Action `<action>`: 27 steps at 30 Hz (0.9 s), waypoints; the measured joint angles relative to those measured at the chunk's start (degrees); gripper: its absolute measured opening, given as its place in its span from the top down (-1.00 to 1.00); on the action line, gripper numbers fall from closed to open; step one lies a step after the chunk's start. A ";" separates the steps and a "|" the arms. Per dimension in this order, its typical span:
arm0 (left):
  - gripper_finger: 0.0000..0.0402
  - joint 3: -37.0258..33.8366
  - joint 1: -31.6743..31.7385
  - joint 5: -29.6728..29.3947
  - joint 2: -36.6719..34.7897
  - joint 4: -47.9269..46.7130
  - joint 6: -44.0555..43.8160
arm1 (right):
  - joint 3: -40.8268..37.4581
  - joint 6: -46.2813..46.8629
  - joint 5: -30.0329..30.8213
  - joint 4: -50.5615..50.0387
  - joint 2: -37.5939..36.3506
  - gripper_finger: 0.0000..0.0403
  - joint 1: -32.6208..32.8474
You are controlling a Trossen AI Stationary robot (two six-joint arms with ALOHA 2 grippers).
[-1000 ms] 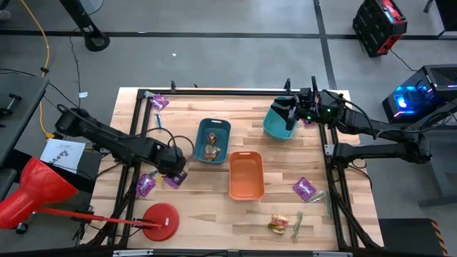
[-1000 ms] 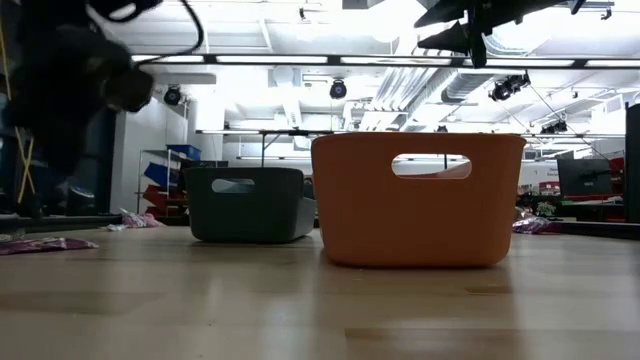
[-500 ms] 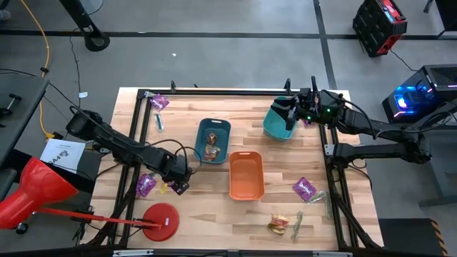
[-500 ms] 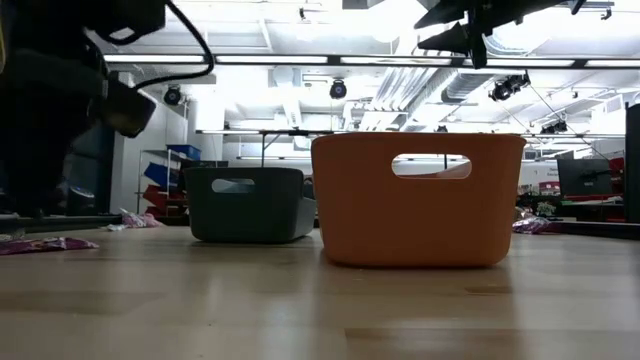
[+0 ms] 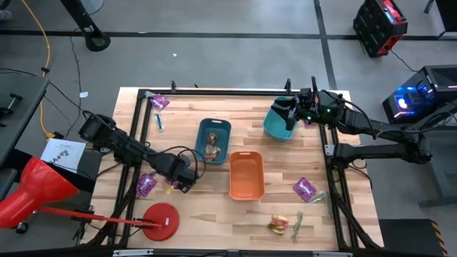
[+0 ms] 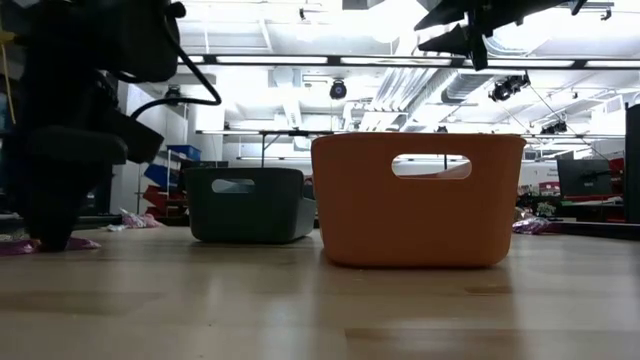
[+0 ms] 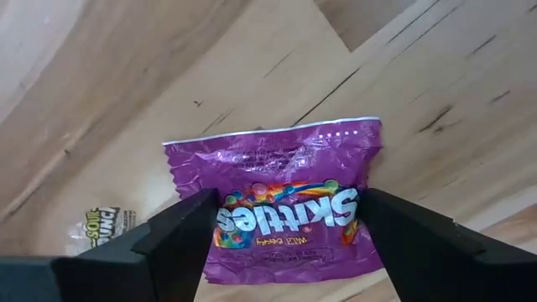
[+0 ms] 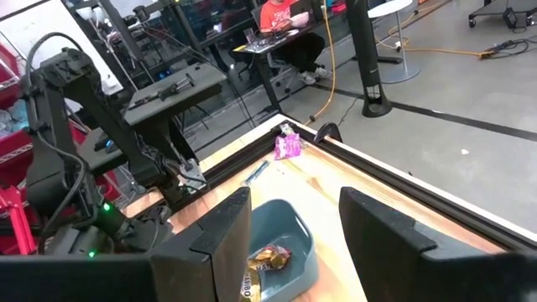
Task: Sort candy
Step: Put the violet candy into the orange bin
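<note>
A purple candy packet [image 7: 277, 210] lies flat on the table near its left side. My left gripper [image 5: 181, 181] points down over it, open, with one finger [image 7: 180, 239] at each short end. A second purple packet [image 5: 146, 185] lies just to the left, and a small yellow-white wrapper [image 7: 105, 226] lies beside the first. In the low view the left gripper [image 6: 48, 235] reaches down to the table top. My right gripper [image 5: 289, 118] stands open, high over the table's far right, above a teal bin [image 5: 275, 127]. My left gripper comes at the purple packet from above, its fingers astride the packet's two short ends [image 7: 357, 210]. The packet lies flat on the table. I cannot tell whether the fingertips touch it.
A teal bin [image 5: 213, 139] with gold-wrapped candy and an orange bin [image 5: 246, 175] stand mid-table. More candy lies at the far left [image 5: 159, 102], at the right [image 5: 305, 188] and near the front edge [image 5: 278, 225]. A red disc [image 5: 161, 218] sits at the near left.
My left gripper has sunk to the table top and gone a little toward the table's right and near edges, ending over the purple packet.
</note>
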 joint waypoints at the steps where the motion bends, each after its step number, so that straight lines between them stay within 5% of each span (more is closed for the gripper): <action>1: -0.47 0.00 0.01 -0.11 0.00 0.01 -0.60 | -0.02 0.02 0.00 -0.14 0.01 0.12 0.01; 8: -0.17 0.57 -0.80 -4.87 -2.61 -2.99 -7.59 | -0.02 -0.11 0.00 -0.47 0.01 0.12 0.01; 15: 0.86 0.27 -0.62 -5.45 -4.95 -3.58 -7.64 | -0.02 -0.63 0.01 -1.57 0.01 0.12 0.02; 23: 0.93 0.73 1.64 -10.82 -16.11 -3.81 -8.46 | -0.02 -0.63 0.01 -1.49 0.01 0.12 0.01; 27: 0.95 4.71 2.76 -17.28 -23.09 -0.59 0.40 | -0.02 -0.24 0.02 -1.48 0.01 0.12 0.00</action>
